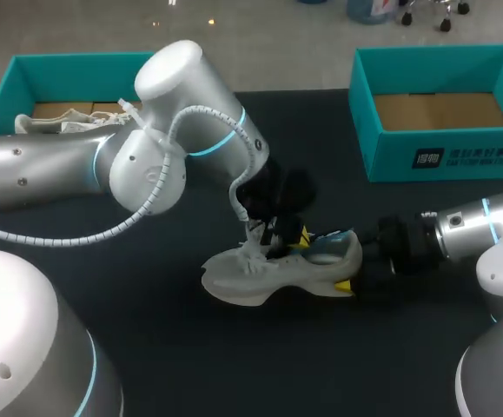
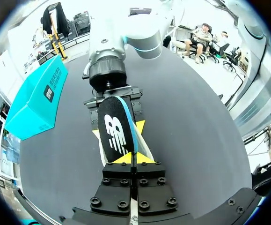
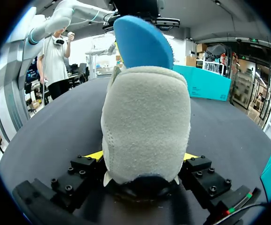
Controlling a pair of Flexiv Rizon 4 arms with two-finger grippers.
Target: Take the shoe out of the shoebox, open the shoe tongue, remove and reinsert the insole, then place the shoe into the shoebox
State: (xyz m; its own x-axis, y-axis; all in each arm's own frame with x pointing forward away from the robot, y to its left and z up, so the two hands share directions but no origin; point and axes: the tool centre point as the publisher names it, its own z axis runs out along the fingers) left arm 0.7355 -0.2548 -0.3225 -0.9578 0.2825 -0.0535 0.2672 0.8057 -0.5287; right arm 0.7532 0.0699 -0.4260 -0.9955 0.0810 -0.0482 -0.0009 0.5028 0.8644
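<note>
A grey-white shoe [image 1: 273, 274] lies on its sole on the dark table [image 1: 147, 339], toe to the left. My right gripper [image 1: 355, 271] is shut on its heel; in the right wrist view the fuzzy grey heel [image 3: 144, 122] fills the gap between the yellow-tipped fingers [image 3: 94, 155]. My left gripper [image 1: 277, 233] hangs over the shoe's mouth, shut on the insole [image 2: 117, 131]. The insole is black on top with a white logo and blue underneath, and it stands half out of the shoe [image 3: 142, 42].
A teal shoebox [image 1: 25, 74] at the back left holds another pale shoe [image 1: 60, 122]. A second teal shoebox [image 1: 442, 143] at the back right shows a bare cardboard floor. My left arm crosses the table's middle.
</note>
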